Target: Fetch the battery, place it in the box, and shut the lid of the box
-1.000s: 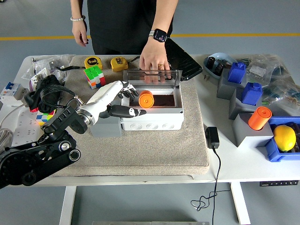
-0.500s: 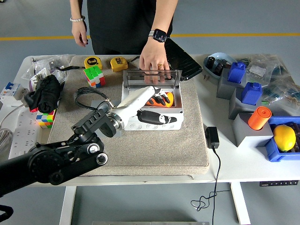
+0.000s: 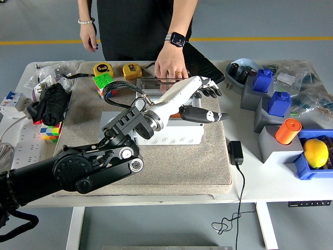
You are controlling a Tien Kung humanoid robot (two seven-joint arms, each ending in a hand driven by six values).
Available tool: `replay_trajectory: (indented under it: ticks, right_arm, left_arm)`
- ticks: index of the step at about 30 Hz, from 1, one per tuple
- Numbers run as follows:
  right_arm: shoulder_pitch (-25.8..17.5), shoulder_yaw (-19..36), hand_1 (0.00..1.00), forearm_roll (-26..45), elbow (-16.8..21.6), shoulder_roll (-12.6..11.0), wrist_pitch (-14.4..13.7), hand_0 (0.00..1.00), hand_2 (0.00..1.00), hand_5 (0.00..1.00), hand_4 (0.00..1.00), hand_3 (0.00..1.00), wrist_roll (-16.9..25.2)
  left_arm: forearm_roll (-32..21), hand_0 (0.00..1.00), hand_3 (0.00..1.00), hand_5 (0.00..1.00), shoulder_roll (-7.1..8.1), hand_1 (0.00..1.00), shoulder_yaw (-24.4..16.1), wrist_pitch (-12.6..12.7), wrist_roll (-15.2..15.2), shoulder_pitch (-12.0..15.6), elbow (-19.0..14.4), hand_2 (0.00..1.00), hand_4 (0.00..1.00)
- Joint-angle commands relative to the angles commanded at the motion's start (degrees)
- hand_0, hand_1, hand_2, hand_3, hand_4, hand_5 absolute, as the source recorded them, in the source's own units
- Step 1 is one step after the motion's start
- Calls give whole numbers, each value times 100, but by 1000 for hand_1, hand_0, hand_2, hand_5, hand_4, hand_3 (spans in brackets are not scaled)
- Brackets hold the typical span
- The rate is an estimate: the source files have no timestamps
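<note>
The white box [image 3: 171, 136] stands on the grey mat [image 3: 171, 166] at the table's middle. Its clear lid [image 3: 156, 83] stands up at the back, and a person's hand [image 3: 170, 66] rests on the lid's top edge. Only a sliver of the orange battery [image 3: 176, 113] shows inside the box, behind my forearm. My left hand [image 3: 210, 103] reaches across the box to its right rear corner. Its fingers are spread, its thumb points right, and it holds nothing. My right hand is out of view.
Two yellow tape measures [image 3: 103, 69] and a Rubik's cube [image 3: 105, 84] lie behind the box at left. A black power adapter [image 3: 235, 152] lies to the right of the mat. An orange cylinder [image 3: 288, 130], grey blocks and a lemon [image 3: 316, 152] in a blue bin stand at right.
My left arm has swung right, from the box's left side across its opening to its right rear corner. The battery, plain in the box before, is now mostly hidden.
</note>
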Motion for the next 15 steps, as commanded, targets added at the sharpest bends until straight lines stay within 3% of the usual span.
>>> replay_trajectory:
  ticks: [1,2,8,9,15]
  right_arm:
    - [1,-9,668,4,-2,1,1,626,676,453,953,583,0]
    - [5,-19,668,7,-2,2,2,626,676,453,953,583,-1]
    - [21,-45,667,13,31,0,-5,627,676,454,954,584,2]
    - [21,-46,668,14,34,-1,-6,630,676,454,954,583,3]
    - [10,-43,668,20,28,9,-3,630,676,453,954,584,-3]
  left_arm:
    - [26,572,629,428,8,662,-62,10,-7,-21,36,649,969]
    - [68,738,763,477,15,776,-131,12,-9,-47,91,764,983]
    - [370,738,763,477,97,776,-407,-81,161,-195,536,764,983]
    - [399,813,843,661,110,847,-424,-90,180,-206,592,846,998]
    - [588,803,841,676,240,847,-451,-322,468,-250,1003,836,998]
